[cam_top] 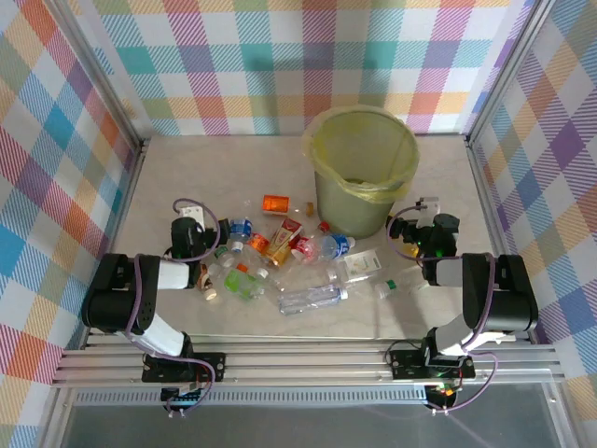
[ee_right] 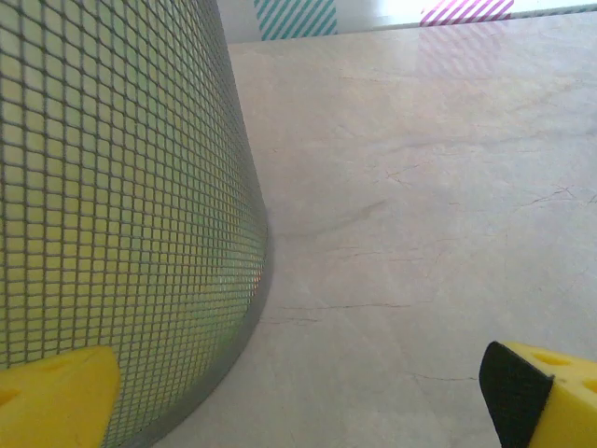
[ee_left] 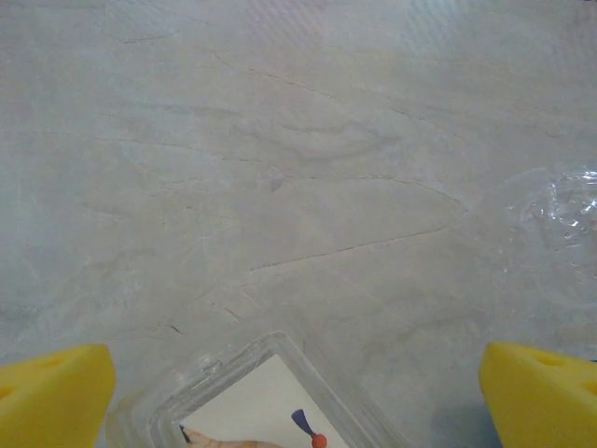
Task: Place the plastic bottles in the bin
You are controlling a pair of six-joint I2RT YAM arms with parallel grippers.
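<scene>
Yellow foam fingertips (ee_left: 56,397) of the left pincer (ee_left: 298,403) sit at the bottom corners of the left wrist view. They are spread wide and grip nothing. Below the gap lies the end of a clear, square-shouldered plastic bottle with a white label (ee_left: 252,406), resting on the pale, marble-patterned worktop (ee_left: 280,168). A crumpled clear bottle (ee_left: 560,210) shows at the right edge.

From above, the left pincer (cam_top: 189,229) hangs over the left end of the small plastic bottles (cam_top: 280,261). These lie heaped and scattered across the middle of the worktop (cam_top: 205,168), between the two arms. Among them are:
- an orange bottle (cam_top: 276,203) at the far side of the heap
- a long clear bottle (cam_top: 310,299) on its side at the near side
- a clear bottle with a green label (cam_top: 244,283) towards the left

The round grey-green mesh bin lined with a translucent yellow bag (cam_top: 350,210) stands upright right of centre, towards the far edge, just behind the heap. What lies inside the bag cannot be made out.

The right pincer (cam_top: 424,222) is low beside the bin's right side. In its wrist view the right pincer (ee_right: 298,397) is also spread wide and empty. The bin's mesh wall (ee_right: 112,187) rises close on the left, and bare worktop lies between the pads.
</scene>
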